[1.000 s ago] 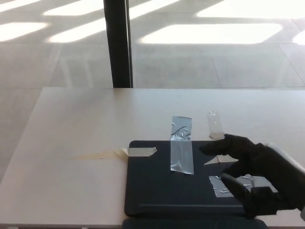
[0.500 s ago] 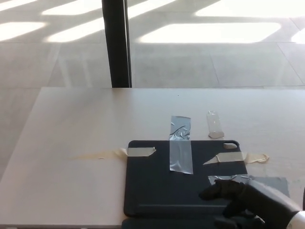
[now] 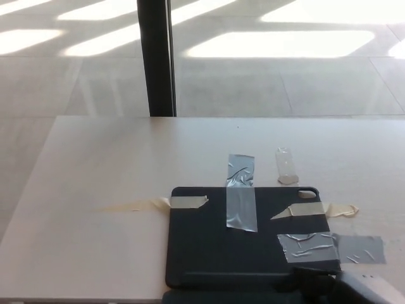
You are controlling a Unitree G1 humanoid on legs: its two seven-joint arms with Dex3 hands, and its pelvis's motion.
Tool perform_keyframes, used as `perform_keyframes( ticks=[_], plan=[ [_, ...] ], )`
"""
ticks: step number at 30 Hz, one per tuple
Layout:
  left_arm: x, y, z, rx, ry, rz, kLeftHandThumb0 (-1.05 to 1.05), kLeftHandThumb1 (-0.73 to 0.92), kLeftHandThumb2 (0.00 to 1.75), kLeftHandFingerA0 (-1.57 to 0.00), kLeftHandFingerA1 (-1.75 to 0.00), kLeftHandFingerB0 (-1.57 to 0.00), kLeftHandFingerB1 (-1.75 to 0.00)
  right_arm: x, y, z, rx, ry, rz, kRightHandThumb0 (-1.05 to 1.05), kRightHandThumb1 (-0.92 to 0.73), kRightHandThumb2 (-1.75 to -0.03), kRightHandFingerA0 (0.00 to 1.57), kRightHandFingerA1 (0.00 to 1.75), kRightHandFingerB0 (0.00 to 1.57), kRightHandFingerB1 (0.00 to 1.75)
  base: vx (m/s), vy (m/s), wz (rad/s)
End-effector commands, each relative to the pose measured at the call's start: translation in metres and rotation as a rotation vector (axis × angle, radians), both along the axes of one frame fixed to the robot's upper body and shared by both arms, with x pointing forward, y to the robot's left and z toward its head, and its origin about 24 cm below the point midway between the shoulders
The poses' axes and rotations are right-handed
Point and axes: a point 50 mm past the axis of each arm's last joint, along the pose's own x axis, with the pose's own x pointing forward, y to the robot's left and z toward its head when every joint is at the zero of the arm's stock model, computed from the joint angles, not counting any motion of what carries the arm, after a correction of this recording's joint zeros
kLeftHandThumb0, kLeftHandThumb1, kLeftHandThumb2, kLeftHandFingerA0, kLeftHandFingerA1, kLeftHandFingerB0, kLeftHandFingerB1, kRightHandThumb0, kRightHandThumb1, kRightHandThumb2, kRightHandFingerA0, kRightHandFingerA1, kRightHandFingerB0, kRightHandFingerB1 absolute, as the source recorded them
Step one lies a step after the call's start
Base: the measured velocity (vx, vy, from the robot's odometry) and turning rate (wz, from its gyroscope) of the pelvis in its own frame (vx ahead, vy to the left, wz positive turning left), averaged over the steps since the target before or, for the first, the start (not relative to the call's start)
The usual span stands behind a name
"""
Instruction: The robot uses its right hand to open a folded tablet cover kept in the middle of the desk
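The dark folded tablet cover lies flat and closed on the pale desk, near its front edge. Strips of tape hold it down: a silver one across the far edge, a crumpled silver one at the right edge, and beige ones at the left and right. Only a black sliver of my right hand shows at the bottom right, at the cover's near right corner, with the pale wrist behind it. My left hand does not show.
A clear strip of tape lies on the desk beyond the cover. A black post stands behind the desk's far edge against a sunlit tiled floor. A dark band runs along the bottom edge below the cover.
My right hand has drawn back from above the cover's right part down to the bottom right corner, uncovering the crumpled silver tape. The cover has stayed flat and closed.
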Motion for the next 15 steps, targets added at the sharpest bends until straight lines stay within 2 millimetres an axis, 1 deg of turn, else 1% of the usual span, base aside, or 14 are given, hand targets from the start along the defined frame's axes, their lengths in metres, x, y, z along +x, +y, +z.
perform_keyframes(
  ticks=[1,2,3,4,5,6,7,8,9,10,11,12,13,15],
  plan=[
    [0.0,0.01,0.01,0.021,-0.01,0.028,-0.89,0.69,1.03,-0.59,-0.77,-0.46,-0.66,-0.032,-0.006,-0.005,0.098,0.005,-0.08,-0.87,-0.92,-0.72,0.57,0.65,0.44,0.41,0.0,0.0,0.0],
    [-0.001,0.01,0.01,0.022,-0.008,0.027,-0.89,0.69,1.03,-0.59,-0.77,-0.46,-0.66,-0.035,-0.006,-0.005,0.104,0.01,-0.086,-0.87,-0.92,-0.72,0.57,0.65,0.44,0.41,0.0,0.0,0.0],
    [-0.003,0.01,0.009,0.021,0.0,0.022,-0.89,0.7,1.04,-0.58,-0.76,-0.45,-0.66,-0.041,-0.006,-0.007,0.115,0.023,-0.097,-0.92,-0.82,-1.2,0.52,0.68,0.4,0.53,0.0,0.0,0.0],
    [-0.004,0.01,0.008,0.022,0.005,0.017,-0.87,0.92,0.69,-0.63,-0.77,-0.46,-0.61,-0.047,-0.007,-0.009,0.128,0.041,-0.113,-0.9,-0.92,-0.74,0.55,0.62,0.47,0.42,0.0,0.0,0.0],
    [-0.004,0.01,0.008,0.024,0.007,0.015,-0.87,0.92,0.69,-0.63,-0.77,-0.46,-0.61,-0.052,-0.007,-0.01,0.142,0.06,-0.131,-0.9,-0.92,-0.74,0.55,0.62,0.47,0.42,0.0,0.0,0.0],
    [-0.006,0.01,0.008,0.023,0.015,0.011,-0.87,0.92,0.69,-0.64,-0.77,-0.45,-0.61,-0.06,-0.009,-0.014,0.153,0.098,-0.146,-0.91,-0.92,-0.75,0.54,0.58,0.47,0.42,0.0,0.0,0.0],
    [-0.006,0.01,0.007,0.021,0.009,0.015,-0.9,0.69,1.04,-0.61,-0.76,-0.46,-0.65,-0.068,-0.011,-0.022,0.207,0.141,-0.175,-0.87,-0.92,-0.73,0.58,0.62,0.49,0.45,0.0,0.0,0.0],
    [-0.006,0.01,0.007,0.018,0.003,0.019,-0.87,0.92,0.68,-0.6,-0.77,-0.46,-0.61,-0.073,-0.012,-0.026,0.241,0.185,-0.21,-0.85,-0.92,-0.72,0.59,0.65,0.5,0.45,0.0,0.0,0.0],
    [-0.005,0.01,0.008,0.017,0.002,0.019,-0.88,0.92,0.68,-0.6,-0.78,-0.46,-0.62,-0.075,-0.013,-0.027,0.258,0.22,-0.251,-0.87,-0.92,-0.72,0.63,0.61,0.5,0.4,0.0,0.0,0.0],
    [-0.004,0.01,0.009,0.018,0.002,0.021,-0.89,0.68,1.03,-0.61,-0.78,-0.46,-0.66,-0.076,-0.014,-0.027,0.289,0.276,-0.322,-0.88,-0.92,-0.73,0.67,0.66,0.5,0.41,0.0,0.0,0.0],
    [-0.002,0.01,0.009,0.02,0.002,0.023,-0.89,0.68,1.03,-0.61,-0.78,-0.46,-0.66,-0.076,-0.014,-0.026,0.304,0.29,-0.345,-0.88,-0.92,-0.73,0.67,0.66,0.5,0.41,0.0,0.0,0.0],
    [-0.002,0.01,0.009,0.012,-0.001,0.033,-0.9,0.68,1.03,-0.6,-0.78,-0.46,-0.66,-0.076,-0.015,-0.026,0.357,0.307,-0.385,-0.92,-0.92,-0.73,0.7,0.66,0.51,0.43,0.0,0.0,0.0],
    [-0.002,0.01,0.009,0.013,-0.003,0.031,-0.9,0.68,1.03,-0.59,-0.78,-0.46,-0.66,-0.076,-0.016,-0.027,0.398,0.33,-0.408,-0.93,-0.92,-0.73,0.72,0.6,0.5,0.45,0.0,0.0,0.0],
    [-0.003,0.01,0.009,0.023,0.005,0.025,-0.89,0.69,1.05,-0.61,-0.78,-0.46,-0.66,-0.076,-0.017,-0.028,0.464,0.406,-0.457,-0.93,-0.92,-0.72,0.72,0.59,0.47,0.46,0.0,0.0,0.0]
  ],
)
